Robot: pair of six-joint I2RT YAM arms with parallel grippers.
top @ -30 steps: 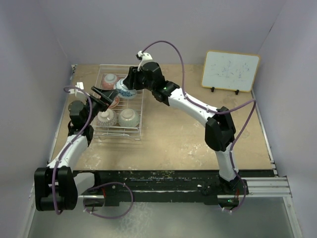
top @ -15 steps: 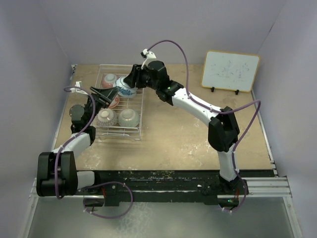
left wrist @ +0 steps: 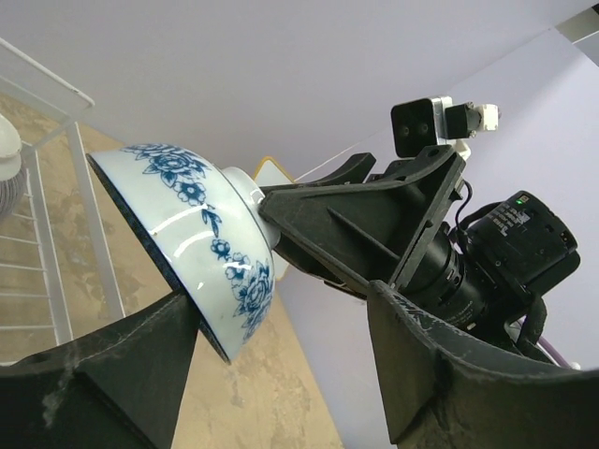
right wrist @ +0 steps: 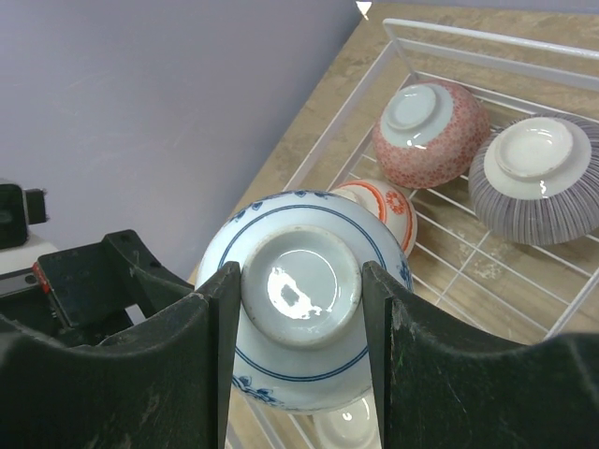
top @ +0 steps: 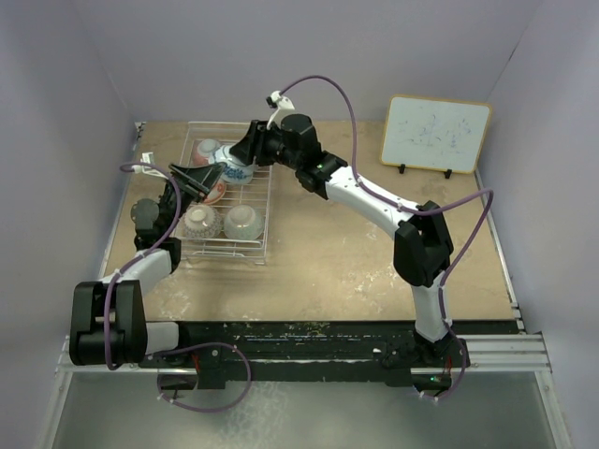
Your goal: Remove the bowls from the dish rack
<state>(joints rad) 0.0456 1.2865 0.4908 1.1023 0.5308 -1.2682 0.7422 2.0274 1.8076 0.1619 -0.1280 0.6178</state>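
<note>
My right gripper [top: 245, 154] is shut on the white foot ring of the blue-flowered bowl [top: 231, 170] and holds it tilted above the dish rack [top: 225, 254]. The right wrist view shows its fingers [right wrist: 211, 309] clamping the ring of the blue bowl [right wrist: 304, 360]. My left gripper [top: 195, 178] is open and close beside this bowl. In the left wrist view the blue bowl's [left wrist: 187, 234] rim hangs just inside the open left gripper [left wrist: 281, 365]. In the rack lie a pink bowl [right wrist: 430, 131], a grey striped bowl [right wrist: 533, 178] and a red-orange bowl [right wrist: 384, 206].
Two more bowls lie upside down at the rack's near end, a greyish one [top: 198, 220] and a pale green one [top: 242, 221]. A white framed board [top: 436, 134] leans at the back right. The left wall stands close to the rack's left side.
My right gripper has carried the blue bowl slightly up. My left arm has risen slightly; its gripper has closed a little beside the bowl.
</note>
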